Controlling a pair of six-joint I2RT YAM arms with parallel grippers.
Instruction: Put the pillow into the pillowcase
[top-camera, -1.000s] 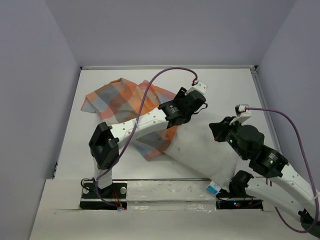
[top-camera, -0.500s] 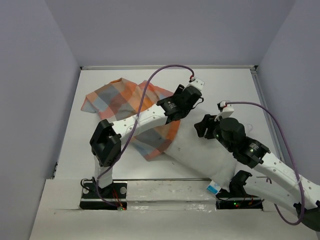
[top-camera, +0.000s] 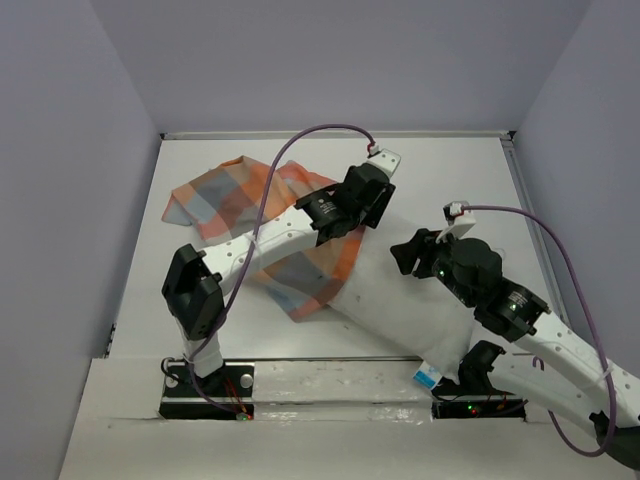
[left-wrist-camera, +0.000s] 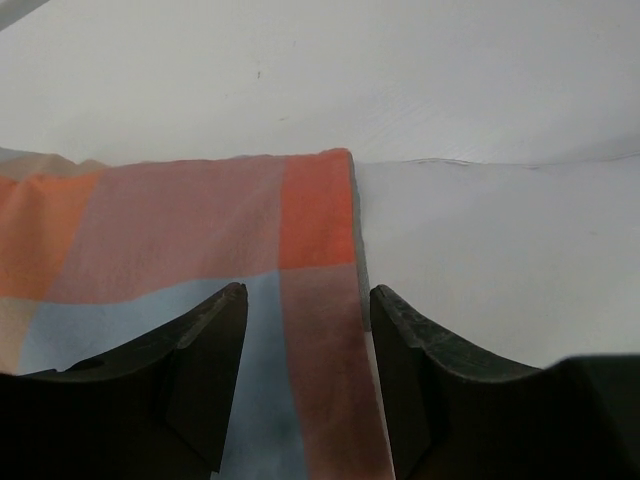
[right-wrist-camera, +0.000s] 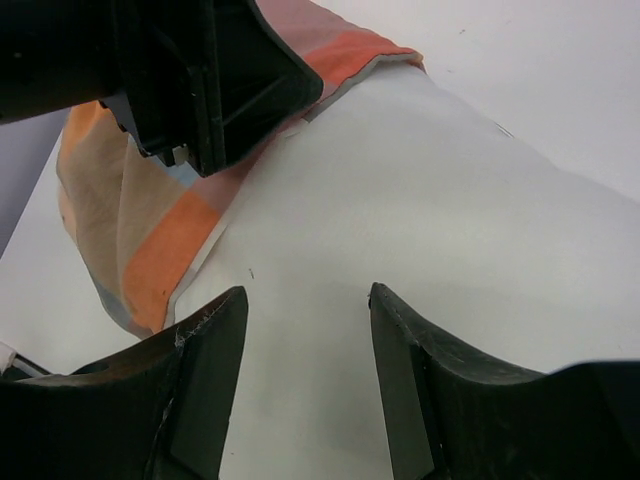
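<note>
The checked pillowcase (top-camera: 225, 200) lies crumpled at the table's left middle, and its right edge overlaps the upper end of the white pillow (top-camera: 400, 300). The pillow stretches diagonally toward the right arm's base. My left gripper (top-camera: 365, 212) hovers open over that overlap. In the left wrist view the left gripper (left-wrist-camera: 305, 295) straddles the pillowcase's (left-wrist-camera: 200, 230) hem, with the pillow (left-wrist-camera: 500, 260) to the right. My right gripper (top-camera: 405, 250) stands open just above the pillow (right-wrist-camera: 420, 200), holding nothing. In the right wrist view the right gripper (right-wrist-camera: 305, 295) faces the pillow.
The white table (top-camera: 450, 170) is boxed in by grey walls at the back and both sides. A small blue-and-white label (top-camera: 425, 377) sticks out at the pillow's near corner. The left arm's black wrist (right-wrist-camera: 200, 70) fills the top left of the right wrist view.
The right arm has swung left over the pillow's upper part and its jaws have opened. The left wrist has shifted slightly back and left along the pillowcase's edge.
</note>
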